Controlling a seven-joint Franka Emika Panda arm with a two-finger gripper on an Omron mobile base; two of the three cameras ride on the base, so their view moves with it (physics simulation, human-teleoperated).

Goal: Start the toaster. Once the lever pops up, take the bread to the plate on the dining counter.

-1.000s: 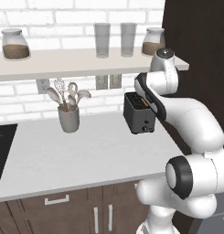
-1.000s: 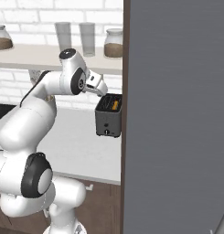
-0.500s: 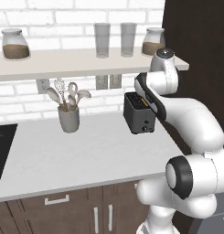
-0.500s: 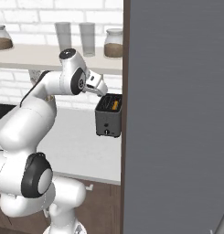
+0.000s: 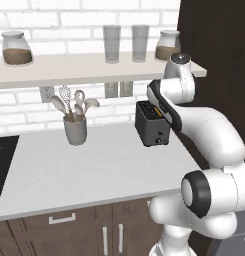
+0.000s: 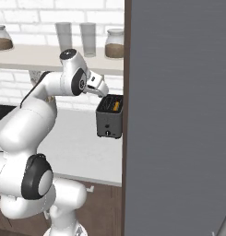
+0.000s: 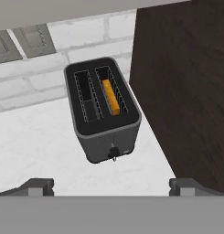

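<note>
The black toaster (image 5: pixel 152 126) (image 6: pixel 109 122) (image 7: pixel 104 112) stands on the white worktop by the brick wall, close against a dark cabinet side. One slice of bread (image 7: pixel 111 97) (image 6: pixel 115 106) sits down in its right slot, with just the orange-tan top edge showing. The left slot is empty. A small lever knob (image 7: pixel 113 151) sticks out low on the toaster's front. My gripper (image 7: pixel 112 186) (image 6: pixel 104 91) hovers above and in front of the toaster, open, nothing between its fingers. The plate and the dining counter are out of view.
A tall dark cabinet panel (image 7: pixel 186 91) (image 6: pixel 179 115) rises right beside the toaster. A grey utensil cup (image 5: pixel 75 131) stands to the left on the worktop. A shelf (image 5: pixel 69 67) with jars and glasses hangs overhead. A black cooktop (image 5: pixel 1 165) lies at the far left.
</note>
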